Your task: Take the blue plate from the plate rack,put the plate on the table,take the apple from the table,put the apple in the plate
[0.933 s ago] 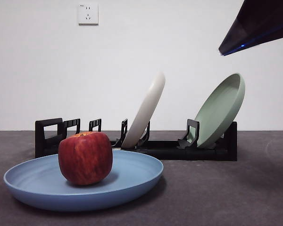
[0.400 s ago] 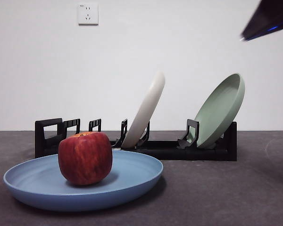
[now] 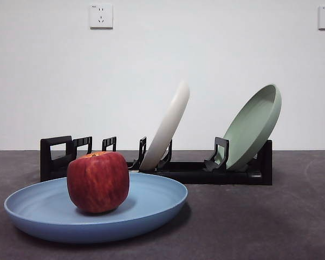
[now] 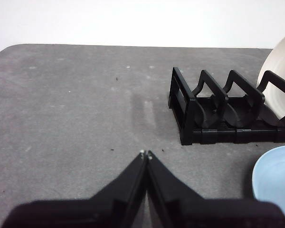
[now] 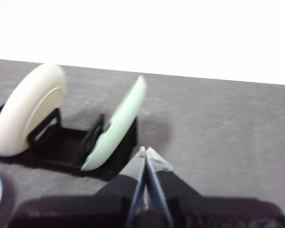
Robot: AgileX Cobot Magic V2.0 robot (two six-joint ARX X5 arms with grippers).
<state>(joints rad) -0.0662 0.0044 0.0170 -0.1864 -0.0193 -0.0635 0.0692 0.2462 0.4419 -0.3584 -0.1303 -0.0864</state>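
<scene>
The blue plate (image 3: 146, 203) lies flat on the table (image 3: 260, 222) at the front left, and the red apple (image 3: 97, 181) sits upright in it. Behind stands the black plate rack (image 3: 200, 172). My left gripper (image 4: 146, 154) hovers shut and empty over bare table beside the rack's (image 4: 213, 118) handle end, with the blue plate's edge (image 4: 275, 178) close by. My right gripper (image 5: 145, 151) is shut and empty, held back from the rack (image 5: 66, 147). Neither arm shows in the front view.
A cream-white plate (image 3: 168, 127) and a pale green plate (image 3: 254, 127) lean in the rack's slots; both show in the right wrist view, cream-white plate (image 5: 31, 109) and green plate (image 5: 121, 121). Wall sockets (image 3: 101, 15) sit high on the white wall.
The dark arm at the front view's top right corner has drawn up and out of the picture. Plate, apple and rack have not moved.
</scene>
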